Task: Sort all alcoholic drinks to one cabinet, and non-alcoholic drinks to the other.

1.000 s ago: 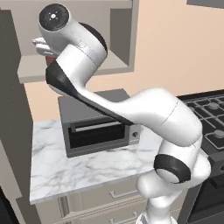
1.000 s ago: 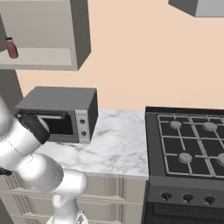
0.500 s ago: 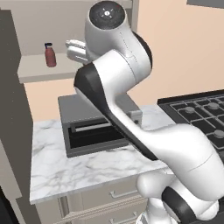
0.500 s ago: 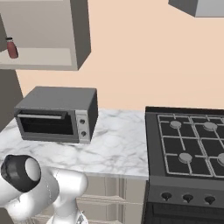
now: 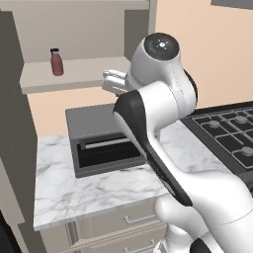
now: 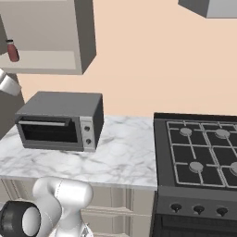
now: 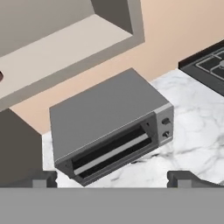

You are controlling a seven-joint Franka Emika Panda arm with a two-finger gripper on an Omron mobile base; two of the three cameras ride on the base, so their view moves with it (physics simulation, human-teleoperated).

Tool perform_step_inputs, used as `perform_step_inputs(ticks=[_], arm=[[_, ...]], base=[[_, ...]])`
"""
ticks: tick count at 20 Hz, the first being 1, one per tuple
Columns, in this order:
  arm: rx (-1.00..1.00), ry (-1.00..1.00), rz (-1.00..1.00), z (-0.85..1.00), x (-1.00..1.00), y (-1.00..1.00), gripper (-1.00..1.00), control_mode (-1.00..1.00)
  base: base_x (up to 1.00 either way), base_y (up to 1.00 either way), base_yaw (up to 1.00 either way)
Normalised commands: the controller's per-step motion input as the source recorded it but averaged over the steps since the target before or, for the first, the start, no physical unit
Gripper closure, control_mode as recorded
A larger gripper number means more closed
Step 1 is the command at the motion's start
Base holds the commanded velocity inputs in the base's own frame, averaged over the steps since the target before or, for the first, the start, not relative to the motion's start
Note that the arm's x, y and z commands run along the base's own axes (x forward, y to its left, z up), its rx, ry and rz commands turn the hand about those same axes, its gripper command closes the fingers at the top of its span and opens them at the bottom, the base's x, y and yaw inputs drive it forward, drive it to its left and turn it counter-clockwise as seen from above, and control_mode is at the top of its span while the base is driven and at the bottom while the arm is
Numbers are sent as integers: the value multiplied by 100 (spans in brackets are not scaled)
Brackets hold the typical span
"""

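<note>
- Fingers (image 7: 43, 178): spread fully wide, nothing between them; I read the gripper (image 7: 113, 179) as empty, looking down at the toaster oven (image 7: 111, 127) on the marble counter (image 7: 197, 131).
- Arm: over the last second I see it swung right, off the open cabinet (image 5: 79, 81), hand now beside the shelf edge.
- Dark brown-red bottle (image 5: 57, 62): upright on that shelf, apart from the hand.
- Judgement: one alcoholic drink placed; no other drinks are in sight on the counter.
</note>
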Motion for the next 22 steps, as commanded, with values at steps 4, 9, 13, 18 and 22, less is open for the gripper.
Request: perform_step_inputs(ticks=[4,9,13,18,22], arm=[[-13,27,0,0,-12,-19,-100,-100],[-17,13,2,-8,-30,-41,-100,-100],[-21,9,5,-16,-24,-42,-100,-100],[-2,0,4,-57,-17,-65,-100,-100],[0,0,1,-39,0,-30,-100,-100]], base=[[0,0,0],[0,0,0],[0,0,0],[0,0,0],[0,0,0]])
